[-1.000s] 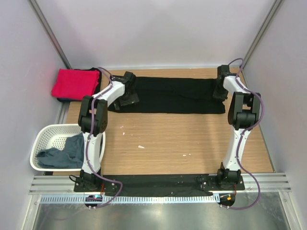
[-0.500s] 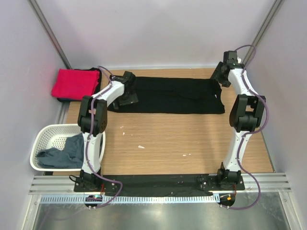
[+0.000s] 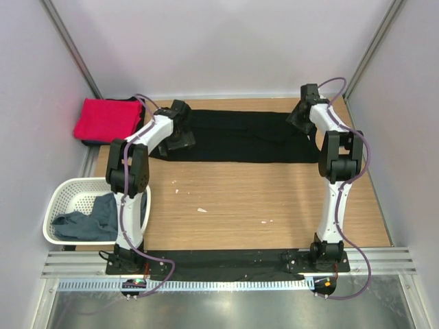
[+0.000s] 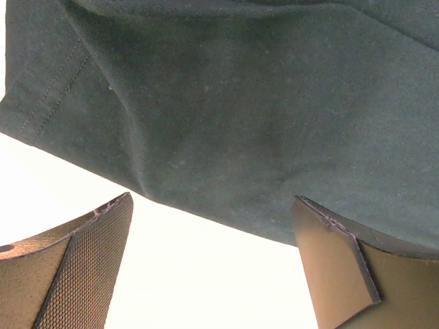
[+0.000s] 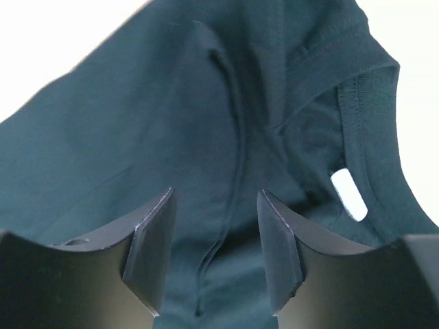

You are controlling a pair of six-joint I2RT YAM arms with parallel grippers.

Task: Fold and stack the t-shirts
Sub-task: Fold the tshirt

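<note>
I have the black t-shirt (image 3: 240, 137) lying flat at the far side of the table (image 3: 240, 205). The left gripper (image 4: 212, 205) sits at its left hem, fingers wide apart and holding nothing. The right gripper (image 5: 214, 199) hangs over its collar end, also spread and empty. If one pinches only the top layer, or they pull unevenly, the fold goes crooked. The red t-shirt (image 3: 104, 120) lies just left of the black one, so a swing could knock it. The grey-blue t-shirt (image 3: 89, 219) waits in the basket (image 3: 68, 188), well apart.

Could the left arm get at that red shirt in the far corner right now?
Probably yes. The red shirt lies uncovered close beside the left gripper, which is open over the black shirt, with nothing standing between them.
</note>
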